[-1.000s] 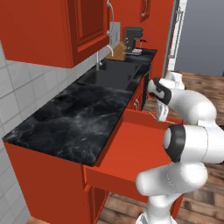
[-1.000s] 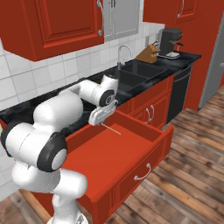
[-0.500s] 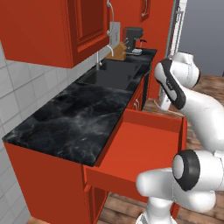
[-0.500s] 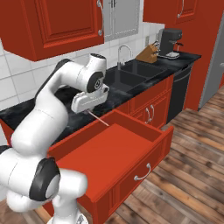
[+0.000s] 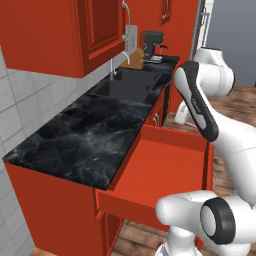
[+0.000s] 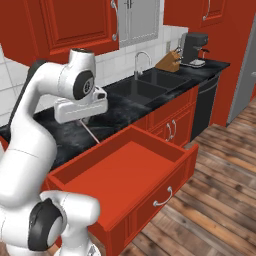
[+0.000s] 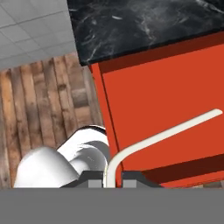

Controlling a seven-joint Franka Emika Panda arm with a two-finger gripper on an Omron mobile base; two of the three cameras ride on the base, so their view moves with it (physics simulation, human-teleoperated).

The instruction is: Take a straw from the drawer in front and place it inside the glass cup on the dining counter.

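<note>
Holding the straw (image 7: pixel 162 133) by its short bent end, the fingers (image 7: pixel 133 176) were closed on it at the bottom of the hand view, the long shaft slanting out over the red inside of the drawer (image 6: pixel 125 175). From the right base view the gripper (image 6: pixel 80 119) hung above the drawer's back edge, near the black worktop (image 5: pixel 85 135), with the straw (image 6: pixel 90 134) slanting down beneath it, clear of the drawer floor. Judged step: carrying the straw away to the cup. To do it well, the grip should be kept firm on the bend, since so thin a thing could swivel between the pads; the shaft should be lifted clear of the drawer rim before any swing, and turned to point down before it reaches the cup, entering from above the rim. Neither cup nor dining counter was to be seen. Count: straw, one; drawer, one, pulled fully out, nothing seen lying in it; silver handle (image 6: pixel 163 197) on its front, one; sink (image 6: pixel 150 85), one, two basins; faucet (image 6: pixel 141 62), one; coffee machine (image 6: pixel 192 47), one; knife block (image 6: pixel 165 62), one.
</note>
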